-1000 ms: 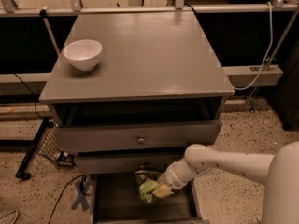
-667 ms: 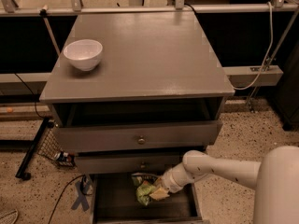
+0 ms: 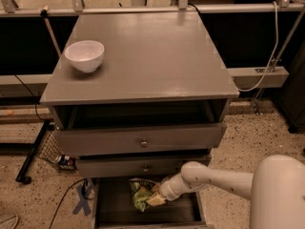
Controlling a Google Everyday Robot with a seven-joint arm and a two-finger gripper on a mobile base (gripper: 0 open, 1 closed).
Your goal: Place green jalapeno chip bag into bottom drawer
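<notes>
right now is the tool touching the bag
Touching. The camera view shows the tool pressed into the right side of the bag with no gap between them, low in the open bottom drawer.

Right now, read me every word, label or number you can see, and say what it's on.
On the chip bag: any print is too blurred to read.
On the bowl, cabinet and drawer fronts: no text.
The pincer is at the bag, in the open bottom drawer.
</notes>
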